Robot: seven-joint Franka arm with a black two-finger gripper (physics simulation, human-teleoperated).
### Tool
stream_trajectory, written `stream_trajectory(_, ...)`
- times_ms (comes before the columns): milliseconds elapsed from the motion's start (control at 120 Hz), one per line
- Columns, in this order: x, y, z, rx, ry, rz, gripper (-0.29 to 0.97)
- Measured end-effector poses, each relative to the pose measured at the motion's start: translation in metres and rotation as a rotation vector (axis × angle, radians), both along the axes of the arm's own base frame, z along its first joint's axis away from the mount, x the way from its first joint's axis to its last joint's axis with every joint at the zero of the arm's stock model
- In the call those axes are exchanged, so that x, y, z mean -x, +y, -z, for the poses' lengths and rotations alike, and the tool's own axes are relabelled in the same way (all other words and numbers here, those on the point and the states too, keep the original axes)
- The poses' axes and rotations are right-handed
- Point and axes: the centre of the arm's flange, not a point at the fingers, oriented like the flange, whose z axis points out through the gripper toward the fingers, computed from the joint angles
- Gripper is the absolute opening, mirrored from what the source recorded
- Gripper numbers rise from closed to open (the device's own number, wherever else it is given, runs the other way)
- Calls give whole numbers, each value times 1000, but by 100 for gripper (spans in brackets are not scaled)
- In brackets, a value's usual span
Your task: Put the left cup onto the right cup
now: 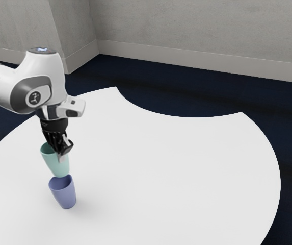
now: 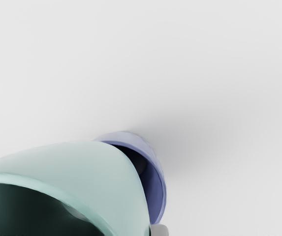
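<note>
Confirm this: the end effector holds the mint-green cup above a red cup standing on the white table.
Wrong colour: the exterior view shows the end effector holding the mint-green plastic cup above a periwinkle-blue plastic cup, not red, standing on the white table.

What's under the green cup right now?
The blue cup, upright on the white table, sits directly below the green cup, which the claw holds by its rim. The green cup hides part of the blue cup's inside; whether they touch is unclear.
</note>
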Motion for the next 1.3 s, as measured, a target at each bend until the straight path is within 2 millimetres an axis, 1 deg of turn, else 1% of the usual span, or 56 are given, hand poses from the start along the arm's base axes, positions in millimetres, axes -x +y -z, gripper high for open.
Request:
stream_trajectory(92,-1,-3,3,2,7,4,-11)
stream_trajectory(367,-4,-6,13,5,24,6,-11)
stream_trajectory(567,-3,-13,13,1,20,20,-11)
stream_trajectory(867,5,-20,13,6,19,26,-11)
stream_trajectory(1300,5,-20,14,16,18,18,-11)
